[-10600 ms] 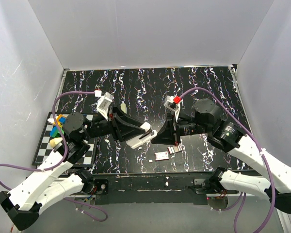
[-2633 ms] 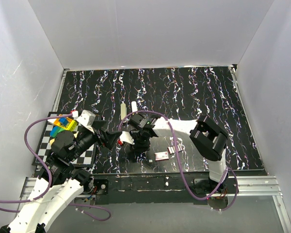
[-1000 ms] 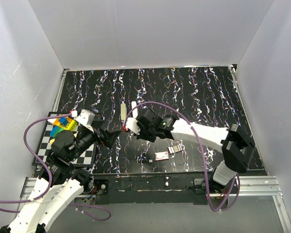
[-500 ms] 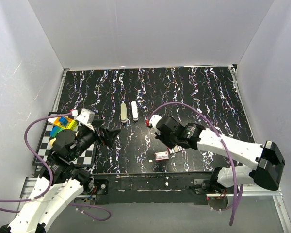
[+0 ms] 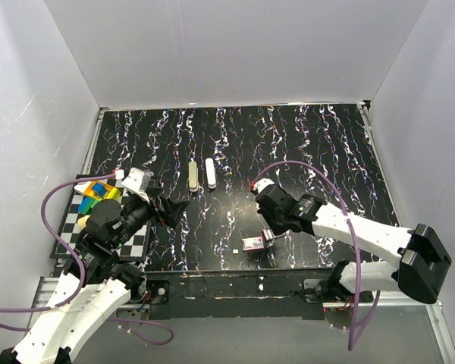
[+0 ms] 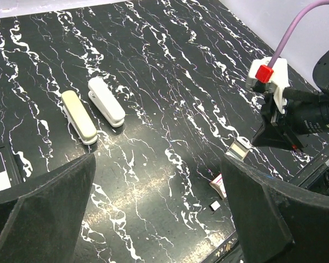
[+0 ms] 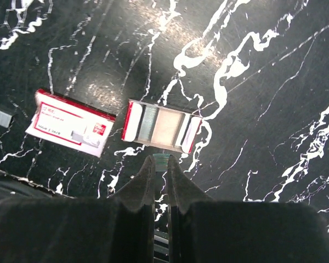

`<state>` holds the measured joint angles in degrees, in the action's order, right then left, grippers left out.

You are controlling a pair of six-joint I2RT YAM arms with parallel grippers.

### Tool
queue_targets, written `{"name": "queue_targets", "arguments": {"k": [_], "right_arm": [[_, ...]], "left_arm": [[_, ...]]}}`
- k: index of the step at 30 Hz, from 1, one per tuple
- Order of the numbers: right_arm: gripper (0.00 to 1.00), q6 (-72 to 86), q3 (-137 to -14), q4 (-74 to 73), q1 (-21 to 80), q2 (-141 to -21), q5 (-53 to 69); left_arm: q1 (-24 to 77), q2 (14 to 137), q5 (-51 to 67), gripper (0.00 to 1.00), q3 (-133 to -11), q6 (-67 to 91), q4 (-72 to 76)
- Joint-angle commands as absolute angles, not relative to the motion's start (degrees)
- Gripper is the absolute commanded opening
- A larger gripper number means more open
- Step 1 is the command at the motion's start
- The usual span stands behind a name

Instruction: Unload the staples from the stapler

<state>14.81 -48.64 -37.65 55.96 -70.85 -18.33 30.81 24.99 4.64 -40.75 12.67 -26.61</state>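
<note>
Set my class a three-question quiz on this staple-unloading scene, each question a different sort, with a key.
1. True or false: the left gripper is open and empty.
2. Fill in: the beige stapler piece and white stapler piece lie side by ____.
3. The right gripper pinches a thin staple strip. In its wrist view, what lies just beyond its fingertips? A) checkered board B) open staple tray C) white stapler piece
Key: 1 true; 2 side; 3 B.

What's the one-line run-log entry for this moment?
left pincer: open, empty | right pincer: shut on staple strip, at open staple tray | beige stapler piece, white piece: lying side by side
</note>
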Motion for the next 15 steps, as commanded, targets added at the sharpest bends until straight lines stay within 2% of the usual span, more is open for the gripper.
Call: {"name": "queue_targets", "arguments": {"k": [1, 15], "right_arm": [[0.08, 18.6, -46.3, -35.6, 54.4, -71.0, -19.5], [0.09, 21.0, -48.4, -35.4, 49.8, -76.8, -15.0]], "left_arm": [[30.4, 25.9, 3.6, 0.98, -40.4, 12.8, -26.9], [30.4, 27.1, 3.2, 0.98, -40.5, 12.7, -26.9]]}}
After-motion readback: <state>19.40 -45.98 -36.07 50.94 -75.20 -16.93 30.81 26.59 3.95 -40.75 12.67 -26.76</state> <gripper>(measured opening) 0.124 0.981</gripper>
